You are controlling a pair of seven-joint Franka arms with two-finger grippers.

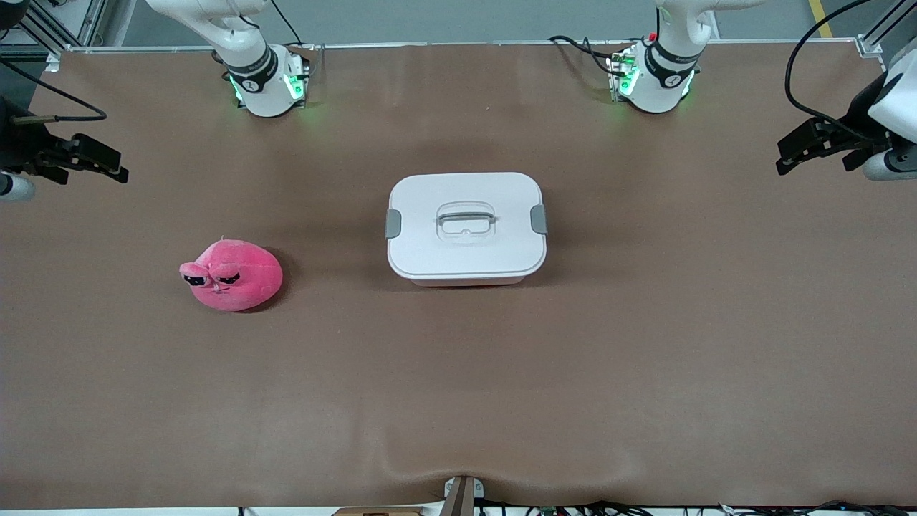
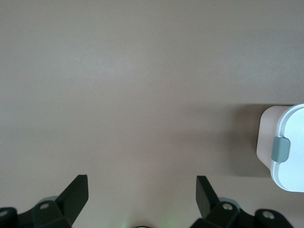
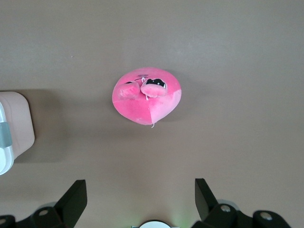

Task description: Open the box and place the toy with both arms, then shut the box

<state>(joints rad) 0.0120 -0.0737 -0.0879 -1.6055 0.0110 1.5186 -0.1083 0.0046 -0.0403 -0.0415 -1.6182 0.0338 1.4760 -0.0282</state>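
Observation:
The box (image 1: 466, 251) stands shut in the middle of the table, its white lid on, with a grey clip (image 1: 393, 223) at each end and a recessed handle (image 1: 466, 218). The hot-pink plush toy (image 1: 231, 275) lies toward the right arm's end, slightly nearer the front camera than the box. My right gripper (image 1: 107, 166) hangs open and empty over that end of the table; its wrist view shows the toy (image 3: 147, 97) and a corner of the box (image 3: 16, 126) beyond the gripper (image 3: 140, 183). My left gripper (image 1: 788, 156) hangs open over the other end, with the box (image 2: 289, 142) off to one side of it (image 2: 142, 179).
A brown mat (image 1: 645, 358) covers the whole table. The two arm bases (image 1: 265, 82) (image 1: 655, 79) stand along the edge farthest from the front camera. Cables (image 1: 580, 46) run by the left arm's base.

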